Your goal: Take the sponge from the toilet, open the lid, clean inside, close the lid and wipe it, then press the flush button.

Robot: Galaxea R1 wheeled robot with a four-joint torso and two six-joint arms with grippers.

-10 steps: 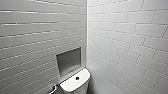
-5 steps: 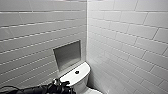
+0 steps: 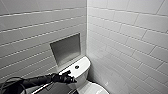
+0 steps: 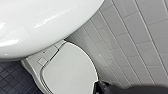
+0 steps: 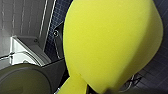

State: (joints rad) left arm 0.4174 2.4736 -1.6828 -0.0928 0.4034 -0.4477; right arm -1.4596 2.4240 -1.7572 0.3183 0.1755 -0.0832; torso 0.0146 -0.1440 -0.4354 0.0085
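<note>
Sponge [image 5: 107,45] bright yellow, rounded, creased, pinched in right end effector [image 5: 110,91].

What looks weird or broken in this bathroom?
Nothing stands out. The lid lies shut and flat on the toilet, the flush button sits neatly in place, and the wall tiles look whole. No spill shows. The sponge looks huge only because it is close to the right wrist camera.

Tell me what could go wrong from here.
1. The left gripper is at the tank's edge, short of the small button; a press could miss it or skid on the glossy ceramic.
2. The sponge hangs over the floor; if it slips, it may land there.
</note>
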